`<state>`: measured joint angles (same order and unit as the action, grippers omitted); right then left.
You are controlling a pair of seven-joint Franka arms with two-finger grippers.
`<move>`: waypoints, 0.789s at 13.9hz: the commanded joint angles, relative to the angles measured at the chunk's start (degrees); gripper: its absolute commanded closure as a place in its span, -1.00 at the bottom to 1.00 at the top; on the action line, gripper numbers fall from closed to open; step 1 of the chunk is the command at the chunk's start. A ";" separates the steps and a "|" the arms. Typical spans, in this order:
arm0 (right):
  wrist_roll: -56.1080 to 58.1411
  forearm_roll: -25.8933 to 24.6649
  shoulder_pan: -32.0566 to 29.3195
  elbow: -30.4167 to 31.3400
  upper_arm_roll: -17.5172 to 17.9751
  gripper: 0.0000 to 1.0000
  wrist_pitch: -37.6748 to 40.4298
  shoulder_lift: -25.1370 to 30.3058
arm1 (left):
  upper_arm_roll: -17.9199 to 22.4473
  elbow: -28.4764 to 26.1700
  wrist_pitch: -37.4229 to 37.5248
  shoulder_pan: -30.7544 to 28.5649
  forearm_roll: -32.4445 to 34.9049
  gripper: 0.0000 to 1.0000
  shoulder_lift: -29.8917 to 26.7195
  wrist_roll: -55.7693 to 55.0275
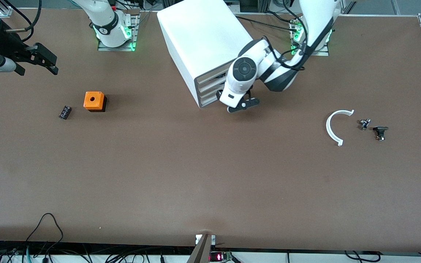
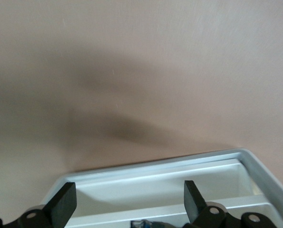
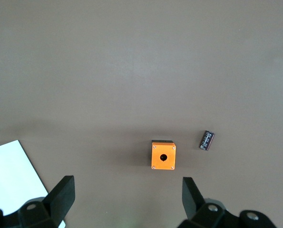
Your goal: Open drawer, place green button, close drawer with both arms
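Front view is showing the white cabinet point(image 1: 203, 40) sitting near the table edge along the robots' bases, about midway between the two arm bases, its stacked drawer fronts point(image 1: 207, 89) facing the camera. Left arm is reaching down from its base, and the left gripper point(image 1: 242, 105) is sitting right at those fronts, low on the stack, fingers spread wide and holding nothing; which drawer it is facing cannot be told. Left wrist view is showing both black fingers point(image 2: 63, 204) standing wide over a white tray-like rim point(image 2: 255, 164) with brown table point(image 1: 210, 175) past it. Right gripper point(image 1: 40, 58) is hanging in the air over the table's corner at the right arm's end, fingers wide open, empty, waiting. Right wrist view is looking down on the orange cube point(image 3: 163, 155) with a round hole on top and the small black ribbed part point(image 3: 207, 140) lying just beside it; some pale marks are showing on that part but nothing is readable. Button point(image 1: 380, 132) is lying toward the left arm's end of the table, well apart from the cabinet, just beside another small dark part point(image 1: 364, 124) and near a white curved plastic piece point(image 1: 333, 128). No brand or label is legible anywhere.
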<state>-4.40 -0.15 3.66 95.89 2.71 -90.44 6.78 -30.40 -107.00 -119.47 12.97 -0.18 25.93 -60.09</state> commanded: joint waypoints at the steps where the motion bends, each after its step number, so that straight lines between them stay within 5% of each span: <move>1: 0.00 0.50 -0.24 -4.39 0.10 -1.00 1.32 -2.64 | -0.45 5.21 7.20 -4.79 0.44 -0.98 -0.61 9.52; 5: 0.09 0.59 -0.32 -5.53 0.10 -1.00 1.32 -2.74 | -0.80 14.69 19.24 -7.96 10.09 -0.98 -0.70 20.16; 11: 0.00 0.59 -0.41 -5.63 0.01 -1.00 0.79 -2.74 | -0.45 26.49 30.42 -15.77 10.99 -0.98 -2.10 38.53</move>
<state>-4.39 -0.15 3.64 91.81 2.64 -90.36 4.70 -30.27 -83.00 -92.09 0.17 9.53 24.74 -27.78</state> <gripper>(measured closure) 0.000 0.004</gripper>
